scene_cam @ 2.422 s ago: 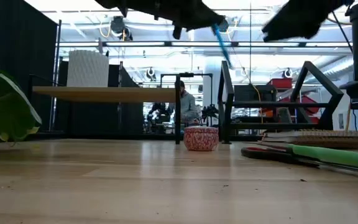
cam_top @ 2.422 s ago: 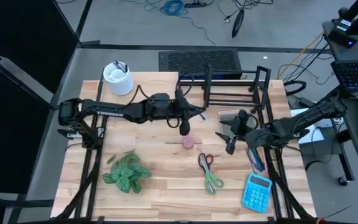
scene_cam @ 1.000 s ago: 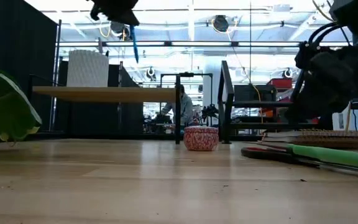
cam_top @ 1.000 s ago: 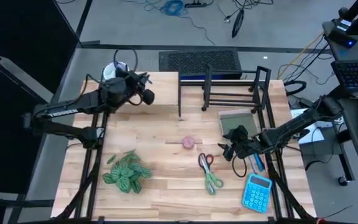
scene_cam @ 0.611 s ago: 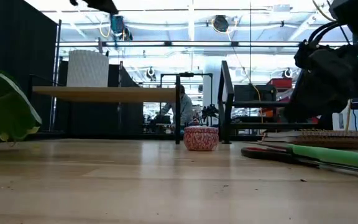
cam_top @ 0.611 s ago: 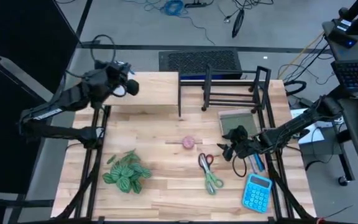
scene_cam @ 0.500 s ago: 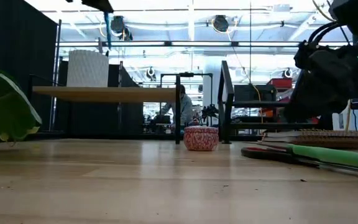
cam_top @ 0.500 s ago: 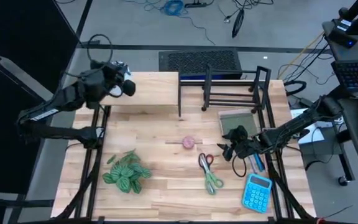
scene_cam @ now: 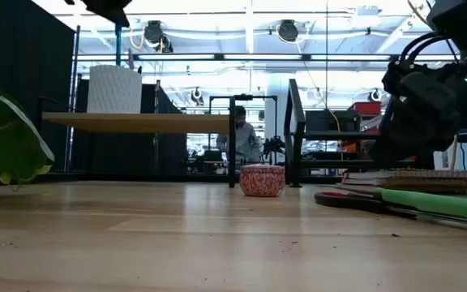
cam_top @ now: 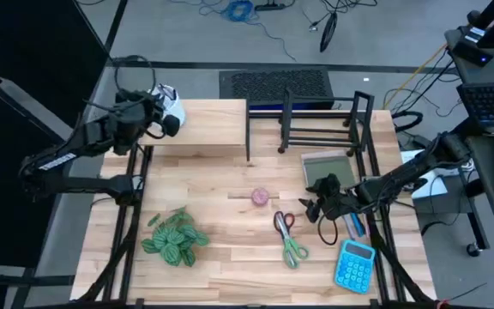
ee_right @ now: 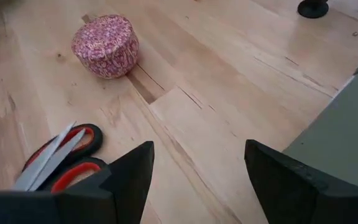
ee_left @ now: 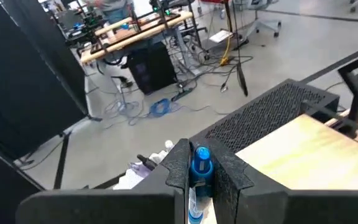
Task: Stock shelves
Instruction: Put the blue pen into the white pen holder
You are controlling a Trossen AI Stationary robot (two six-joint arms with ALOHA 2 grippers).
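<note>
The shelves are a pale-wood riser (cam_top: 208, 129) at the far left and a black wire rack (cam_top: 316, 124) at the far right. A white ribbed cup (scene_cam: 113, 89) stands on the riser's left end. My left gripper (cam_top: 166, 118) hovers over that cup, shut on a blue pen (scene_cam: 118, 34). My right gripper (ee_right: 194, 180) stands open low over the table, between the scissors (cam_top: 288, 239) and a grey-green notebook (cam_top: 326, 167), with nothing between its fingers. My left gripper pinches the blue pen between its two fingers, just below the pen's blue cap end (ee_left: 201, 163). The pen is upright and lifted clear. Its lower part hangs below the fingers, above the white cup.
A pink patterned tin (cam_top: 260, 196) sits mid-table. A green plant (cam_top: 174, 239) lies near left, a blue calculator (cam_top: 354, 264) near right, and blue pens (cam_top: 352, 221) beside the notebook. Bare wood lies between the plant and the scissors.
My left gripper has carried the blue pen toward the table's far left corner, from over the table, right of the riser, to above the white cup. The pen stays upright in the hold.
</note>
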